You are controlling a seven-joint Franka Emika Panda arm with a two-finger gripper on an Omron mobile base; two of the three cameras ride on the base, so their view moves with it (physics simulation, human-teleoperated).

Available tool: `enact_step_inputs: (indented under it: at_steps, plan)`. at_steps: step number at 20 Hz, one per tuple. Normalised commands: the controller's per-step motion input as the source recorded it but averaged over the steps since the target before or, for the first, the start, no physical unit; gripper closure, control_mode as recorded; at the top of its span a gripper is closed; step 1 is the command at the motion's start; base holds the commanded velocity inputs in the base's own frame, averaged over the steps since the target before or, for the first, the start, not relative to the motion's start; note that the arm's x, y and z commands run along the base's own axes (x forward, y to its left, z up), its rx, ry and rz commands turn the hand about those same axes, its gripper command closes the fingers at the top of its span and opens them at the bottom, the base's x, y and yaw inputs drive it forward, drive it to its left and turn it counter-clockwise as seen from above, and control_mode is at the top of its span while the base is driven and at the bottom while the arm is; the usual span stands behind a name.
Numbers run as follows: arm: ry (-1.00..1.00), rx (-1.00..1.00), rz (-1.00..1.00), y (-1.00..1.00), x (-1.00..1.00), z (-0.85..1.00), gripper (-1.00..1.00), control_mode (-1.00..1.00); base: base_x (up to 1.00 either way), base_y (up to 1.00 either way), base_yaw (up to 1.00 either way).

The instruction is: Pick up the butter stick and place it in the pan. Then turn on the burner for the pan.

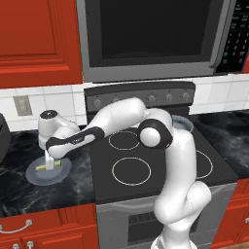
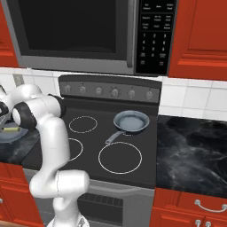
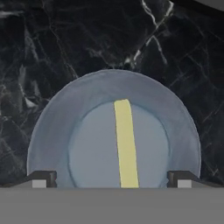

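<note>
The butter stick [image 3: 126, 144] is a pale-yellow bar lying on a flat grey-blue plate [image 3: 52, 131] on the dark marble counter left of the stove. In the left base view the butter stick [image 1: 42, 168] shows on the plate [image 1: 63, 170] under my hand. My gripper [image 3: 112, 179] hangs open just above it, one fingertip on each side of the bar, not touching. My gripper [image 1: 48, 164] points straight down there. The pan [image 2: 131, 121], grey-blue with a handle of the same colour, sits on the stove's rear right burner and is partly hidden by my arm as pan [image 1: 184, 123].
A row of burner knobs [image 2: 114, 92] runs along the stove's back panel. A microwave [image 2: 71, 31] hangs above the stove. Red cabinets flank it. A wall outlet [image 1: 22, 105] sits behind the plate. Marble counter [image 2: 190, 150] extends right of the stove.
</note>
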Motion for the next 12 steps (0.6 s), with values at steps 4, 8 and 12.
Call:
enact_step_inputs:
  at_steps: [4,8,12]
  plan:
    - [0.0,0.0,0.0,0.0,0.11,-0.15,-1.0,-1.0,0.0,0.0,0.0]
    - [0.0,0.0,0.0,0.0,0.12,-0.17,-1.0,-1.0,0.0,0.0,0.0]
    - [0.0,0.0,0.01,0.0,0.04,-0.23,-1.0,-1.0,0.0,0.0,0.0]
